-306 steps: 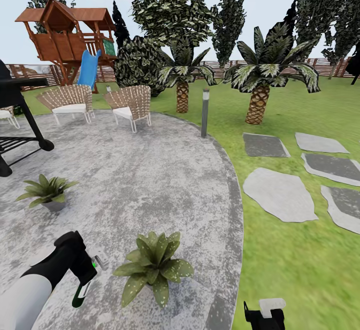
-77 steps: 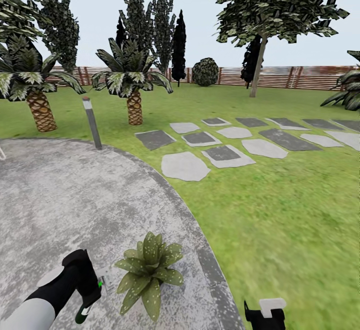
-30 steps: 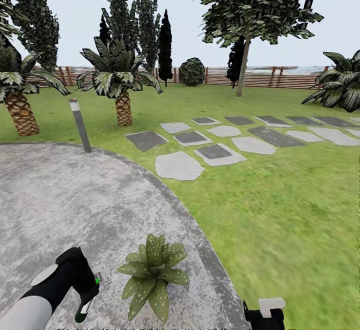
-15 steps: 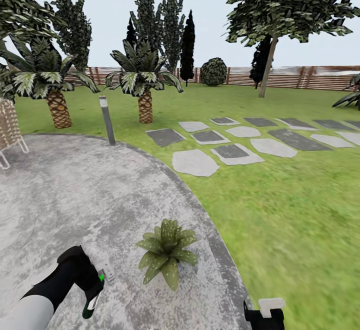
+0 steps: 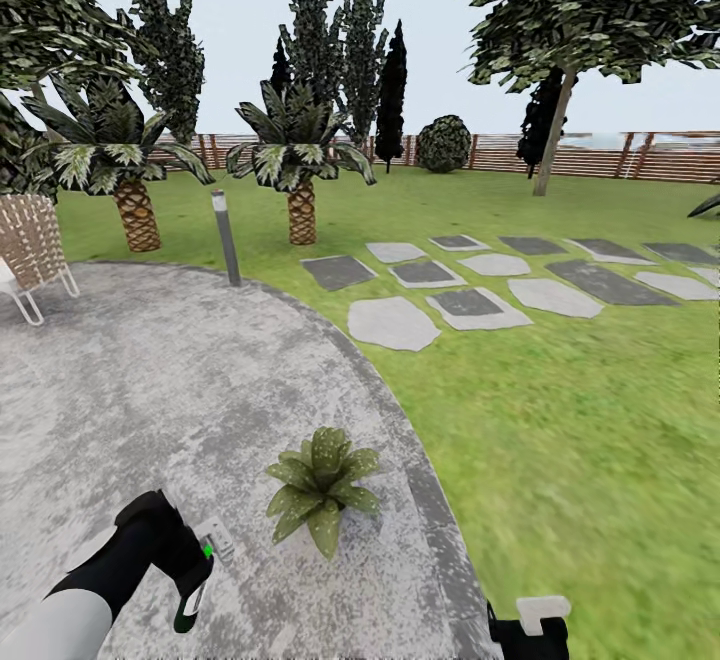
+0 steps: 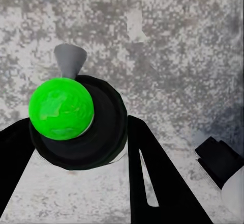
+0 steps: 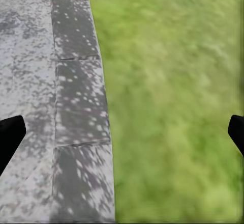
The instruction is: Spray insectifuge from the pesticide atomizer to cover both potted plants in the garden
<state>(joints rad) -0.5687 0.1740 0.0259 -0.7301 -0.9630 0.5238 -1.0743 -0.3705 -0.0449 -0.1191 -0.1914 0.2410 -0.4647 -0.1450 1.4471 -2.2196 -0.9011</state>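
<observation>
The left hand (image 5: 197, 580) sits at about 7 o'clock in the head view, over the mottled grey paving (image 5: 150, 390). Its two black fingers (image 6: 152, 178) are clamped on the pesticide atomizer (image 6: 76, 119), a dark round body with a bright green cap and a grey nozzle (the nozzle points away from the wrist, toward the paving). In the head view its green cap shows at the hand's right side and a slim dark green part of it below the hand, tilted.

One potted plant (image 5: 320, 485), a low rosette of pointed green leaves, stands on the paving near its curved edge, just beside the left hand at its 2 o'clock and apart from it. Its pot is hidden under the leaves.

The right hand (image 5: 530, 630) lies at 5 o'clock at the frame's lower edge; in its wrist view the fingertips (image 7: 10, 137) stand wide apart with nothing between, over the paving's border and the lawn (image 7: 173, 102).

At what is probably the far edge of the paving, around 10 o'clock, stand a wicker seat (image 5: 30, 245) and a grey post lamp (image 5: 226, 238).
</observation>
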